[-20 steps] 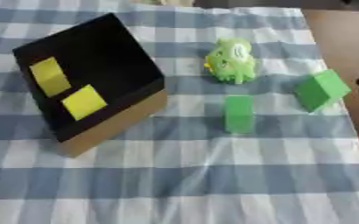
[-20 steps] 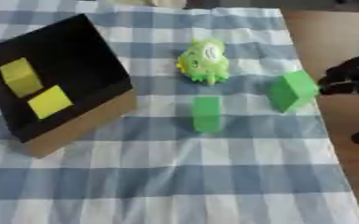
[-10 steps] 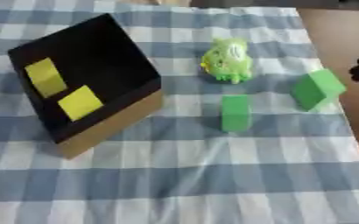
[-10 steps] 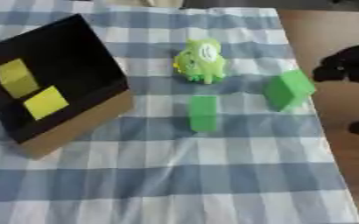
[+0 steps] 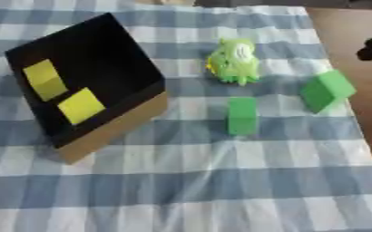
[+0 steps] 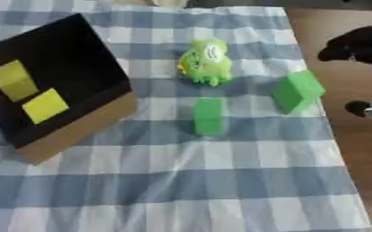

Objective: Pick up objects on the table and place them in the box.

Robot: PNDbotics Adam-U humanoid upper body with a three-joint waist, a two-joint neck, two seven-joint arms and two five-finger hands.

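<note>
A black box [image 5: 134, 68] with tan outer walls stands on the left of the checked cloth, and two yellow blocks [image 5: 45, 79] [image 5: 81, 105] lie inside it. A green frog-like toy [image 5: 234, 61] sits at the middle back. In front of it lies a narrow green block [image 5: 242, 115]. A green cube [image 6: 297, 90] sits tilted near the cloth's right edge. My right hand [image 6: 360, 44] hangs dark and blurred beyond that edge, up and to the right of the cube and apart from it. My left hand shows in neither view.
The blue and white checked cloth [image 5: 181, 181] covers the table; its right edge gives way to a brown surface [image 6: 356, 149]. A small dark and silver part [image 6: 366, 108] shows at the right border, below my right hand.
The whole picture has shifted, so the camera has moved. My right hand has risen toward the back, away from the green cube. The objects on the cloth keep their places.
</note>
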